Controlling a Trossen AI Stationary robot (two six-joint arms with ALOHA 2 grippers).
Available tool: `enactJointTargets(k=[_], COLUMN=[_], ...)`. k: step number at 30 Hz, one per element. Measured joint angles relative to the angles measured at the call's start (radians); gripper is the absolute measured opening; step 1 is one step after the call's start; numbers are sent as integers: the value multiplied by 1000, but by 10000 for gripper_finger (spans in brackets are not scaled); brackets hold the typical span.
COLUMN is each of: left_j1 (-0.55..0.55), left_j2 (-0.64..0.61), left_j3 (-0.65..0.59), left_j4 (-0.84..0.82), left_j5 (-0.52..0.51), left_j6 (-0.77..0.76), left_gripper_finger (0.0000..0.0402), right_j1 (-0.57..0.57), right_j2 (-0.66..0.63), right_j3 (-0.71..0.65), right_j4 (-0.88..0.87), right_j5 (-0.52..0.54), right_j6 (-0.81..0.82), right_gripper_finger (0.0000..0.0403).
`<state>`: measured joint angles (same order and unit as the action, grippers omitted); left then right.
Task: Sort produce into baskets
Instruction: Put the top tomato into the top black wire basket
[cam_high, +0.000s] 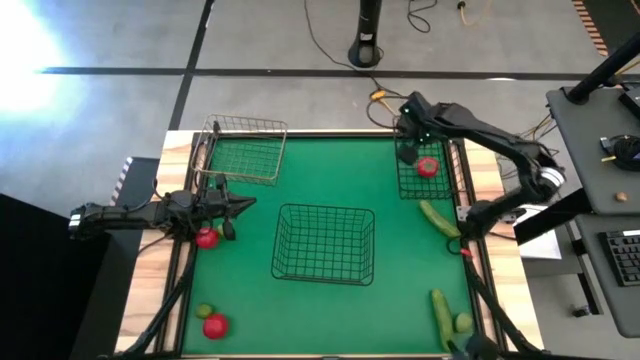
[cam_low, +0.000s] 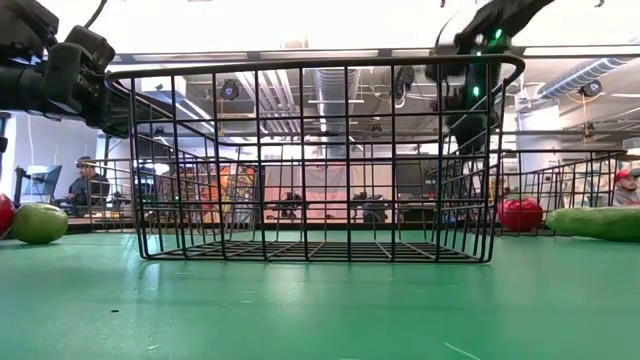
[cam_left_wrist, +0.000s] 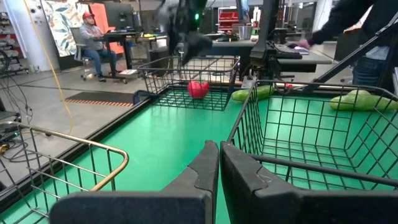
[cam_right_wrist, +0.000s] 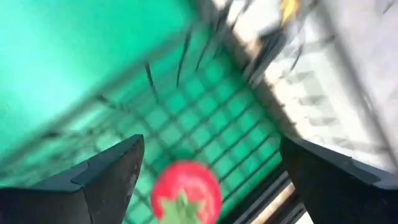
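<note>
**Tomato Lay in the Far-Right Basket, Right Gripper Open Above It**

Nearest the low camera stood the large square basket (cam_low: 315, 160), empty on the green table (cam_high: 320, 180). Behind it on the right a red tomato (cam_high: 428, 167) sat inside the small basket (cam_high: 412, 183) at the table's far-right edge. The right gripper (cam_right_wrist: 208, 168) hung just over that basket with its fingers spread wide and nothing between them — the tomato lay below the gap, untouched.

The left gripper (cam_left_wrist: 219, 165) hovered by the table's left edge, fingers closed together and gripping nothing. A second tomato (cam_high: 207, 238) lay on the mat just beside it. The other small basket (cam_high: 243, 150) sat at the far-left corner, empty.

One cucumber (cam_high: 438, 218) lay on the mat near the right edge, just outside the basket with the tomato. Another cucumber (cam_high: 441, 315) lay at the near-right corner with a lime (cam_high: 463, 322) beside it. At the near-left corner a third tomato (cam_high: 215, 325) and a lime (cam_high: 204, 311) sat close together — whether touching, I could not tell.
</note>
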<state>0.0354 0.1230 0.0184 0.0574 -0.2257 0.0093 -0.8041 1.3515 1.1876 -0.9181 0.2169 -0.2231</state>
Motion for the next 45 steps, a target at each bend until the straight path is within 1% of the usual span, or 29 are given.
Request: enactJointTargets(k=[5,8,11,13,15,19,23,25,27,29,31,35,36,37,40,41,45], left_j1=[0,0,0,0,0,0,0,0,0,0,0,0,0,0,0,0,0], left_j2=[0,0,0,0,0,0,0,0,0,0,0,1,0,0,0,0,0], left_j3=[0,0,0,0,0,0,0,0,0,0,0,-1,-1,-1,0,0,0], left_j4=[0,0,0,0,0,0,0,14,68,126,167,237,268,305,411,434,520], left_j5=[0,0,0,0,0,0,0,0,0,0,0,0,0,0,0,0,0], left_j6=[0,0,0,0,0,0,3,99,203,247,252,208,174,112,-148,-207,-250], left_gripper_finger=[0,0,0,0,0,0,0,0,0,0,0,0,0,0,0,0,0], right_j1=[110,216,332,404,470,608,740,803,857,907,949,1020,1035,1047,1076,1081,1097], right_j2=[-164,-266,-357,-403,-434,-455,-421,-393,-365,-338,-318,-297,-292,-288,-277,-276,-265], right_j3=[-14,-41,-70,-87,-97,-105,-107,-107,-107,-101,-95,-95,-95,-95,-95,-95,-95], right_j4=[98,176,301,373,404,407,426,454,486,486,488,488,489,489,490,489,489], right_j5=[-23,-35,-34,-34,-34,-34,-34,-34,-34,-34,-34,-34,-33,-29,12,24,48], right_j6=[80,134,181,214,252,284,306,316,333,351,364,382,382,382,368,361,334], right_gripper_finger=[368,368,368,368,368,368,368,368,368,368,368,368,368,368,368,368,368])
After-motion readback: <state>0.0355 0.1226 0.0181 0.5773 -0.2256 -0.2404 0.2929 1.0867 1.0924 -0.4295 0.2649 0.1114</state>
